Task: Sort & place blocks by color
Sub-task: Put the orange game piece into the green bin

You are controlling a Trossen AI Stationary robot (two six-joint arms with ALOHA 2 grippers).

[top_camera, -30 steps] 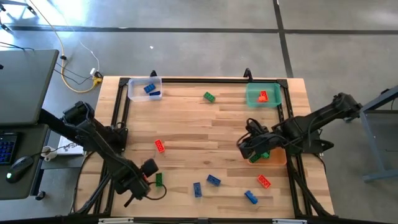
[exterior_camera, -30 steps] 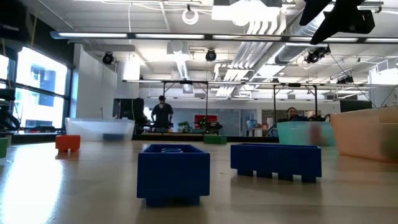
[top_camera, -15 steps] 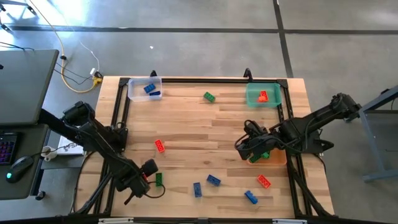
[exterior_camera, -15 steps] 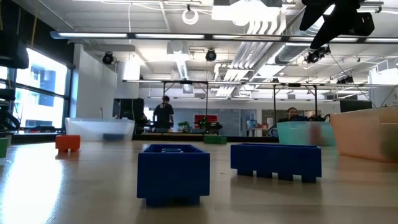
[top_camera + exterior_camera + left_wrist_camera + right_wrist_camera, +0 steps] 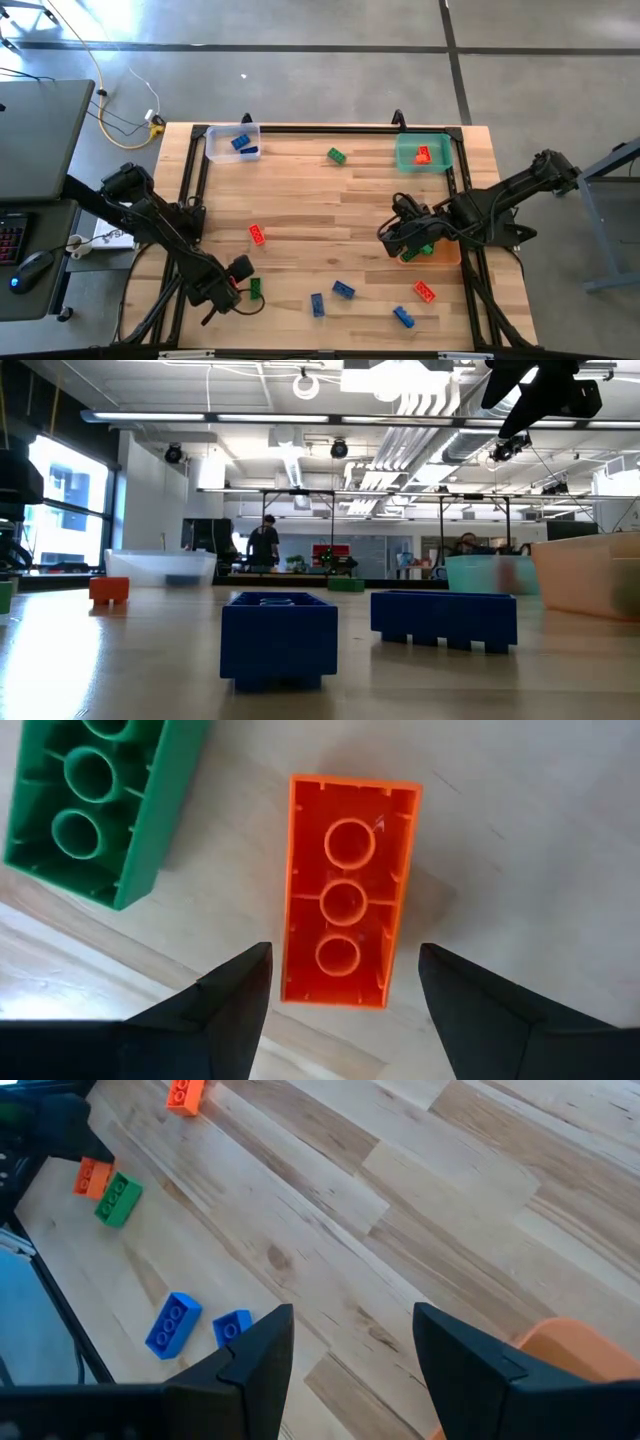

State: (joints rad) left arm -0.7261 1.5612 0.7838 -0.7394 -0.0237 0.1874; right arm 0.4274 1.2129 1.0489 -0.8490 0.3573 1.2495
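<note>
No readable writing anywhere. Left jaws (image 5: 340,982) spread wide, empty, straddling red brick (image 5: 348,892) beside green brick (image 5: 95,802). Right jaws (image 5: 350,1342) parted, empty, over bench (image 5: 320,200) at three o'clock.

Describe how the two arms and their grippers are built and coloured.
Both arms are dark, nearly black, jointed segments with black cabling along them. The left gripper and right gripper each end in two flat, matte black fingers tapering to blunt tips. No markings show.
</note>
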